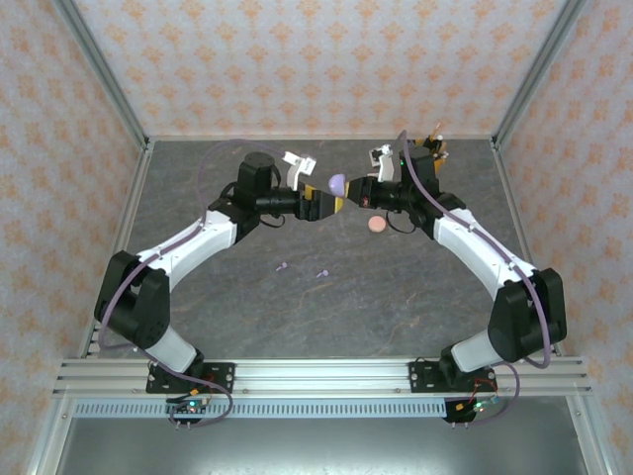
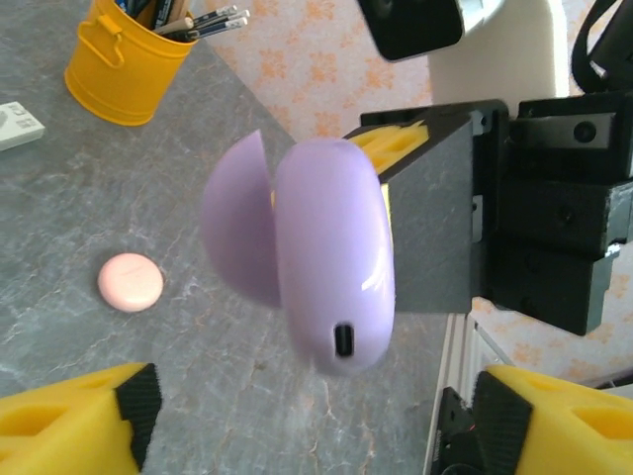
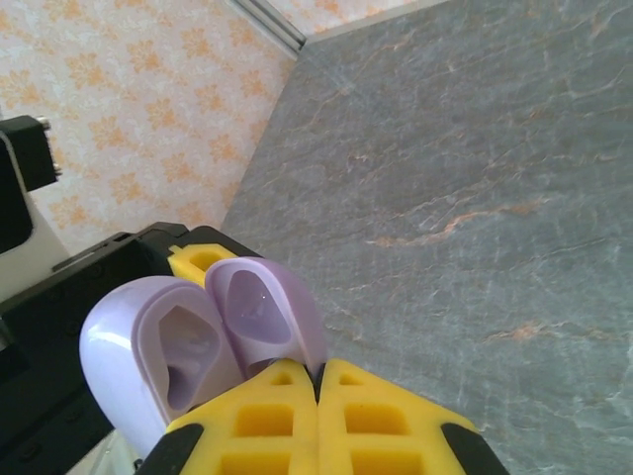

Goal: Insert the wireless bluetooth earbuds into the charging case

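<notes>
The right jaws pinch the open lilac case [image 3: 129, 346] aloft; the left jaws stand released just beside it. Two lilac earbuds [image 1: 283, 265] lie on the tabletop [image 1: 396, 297] below, nearer the left arm [image 1: 198, 242].

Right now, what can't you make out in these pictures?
Purple earbuds, top view: too small to tell how they lie.
Purple case, left wrist view: its own shell hides the wells.
Same case, right wrist view: the right jaws cover the wells' lower part.
White object, left wrist view: cut by the left edge, unidentifiable.
Pink case, left wrist view: blurred, lid seam unclear.
</notes>
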You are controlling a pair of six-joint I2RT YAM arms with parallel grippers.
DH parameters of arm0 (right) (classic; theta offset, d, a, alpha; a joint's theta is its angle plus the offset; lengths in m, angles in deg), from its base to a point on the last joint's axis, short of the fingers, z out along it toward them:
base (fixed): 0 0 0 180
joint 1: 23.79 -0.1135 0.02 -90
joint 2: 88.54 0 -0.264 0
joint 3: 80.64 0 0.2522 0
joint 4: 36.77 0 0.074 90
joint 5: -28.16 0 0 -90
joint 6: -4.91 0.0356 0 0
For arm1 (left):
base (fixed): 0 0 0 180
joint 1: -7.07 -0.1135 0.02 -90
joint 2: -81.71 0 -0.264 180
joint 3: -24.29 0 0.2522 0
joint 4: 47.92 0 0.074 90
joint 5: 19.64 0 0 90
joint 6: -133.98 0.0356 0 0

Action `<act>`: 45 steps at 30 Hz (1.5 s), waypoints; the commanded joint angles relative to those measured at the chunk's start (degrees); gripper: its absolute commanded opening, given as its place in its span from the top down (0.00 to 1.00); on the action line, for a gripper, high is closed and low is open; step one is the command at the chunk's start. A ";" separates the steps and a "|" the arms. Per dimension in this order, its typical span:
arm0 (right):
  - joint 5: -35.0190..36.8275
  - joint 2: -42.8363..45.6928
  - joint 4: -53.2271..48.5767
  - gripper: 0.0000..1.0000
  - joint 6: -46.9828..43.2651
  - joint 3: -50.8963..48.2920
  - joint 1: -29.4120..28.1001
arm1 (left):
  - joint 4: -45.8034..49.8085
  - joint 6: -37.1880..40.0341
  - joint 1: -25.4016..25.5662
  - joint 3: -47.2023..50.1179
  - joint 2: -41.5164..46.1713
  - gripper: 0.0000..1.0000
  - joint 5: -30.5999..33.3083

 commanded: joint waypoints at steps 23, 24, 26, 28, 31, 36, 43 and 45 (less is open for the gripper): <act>12.66 -0.18 -25.83 1.00 -28.46 11.08 -1.20 | 45.99 26.33 -4.59 -29.49 -12.83 0.05 -11.06; 12.47 -0.23 -25.97 1.00 -28.66 11.19 -1.38 | 47.06 27.03 -4.46 -30.12 -13.56 0.06 -11.58; 11.97 -0.69 -26.41 1.00 -28.95 11.38 -1.76 | 49.30 28.58 -4.03 -31.74 -15.20 0.09 -12.60; 11.18 -1.17 -26.33 1.00 -28.97 11.38 -1.89 | 51.23 29.96 -3.56 -33.21 -16.53 0.12 -13.29; 10.95 -1.82 -25.98 1.00 -28.79 11.04 -2.32 | 51.94 30.64 -2.85 -34.28 -17.76 0.15 -13.85; 10.38 -2.56 -25.15 1.00 -28.34 10.87 -2.69 | 52.32 30.92 -2.00 -35.29 -18.98 0.18 -14.68; 9.67 -3.66 -24.68 1.00 -28.20 11.25 -3.40 | 53.37 31.55 -1.20 -36.84 -22.17 0.23 -14.69; 9.53 -3.88 -24.74 1.00 -28.21 11.30 -3.56 | 53.79 31.79 -1.10 -37.33 -22.71 0.25 -14.71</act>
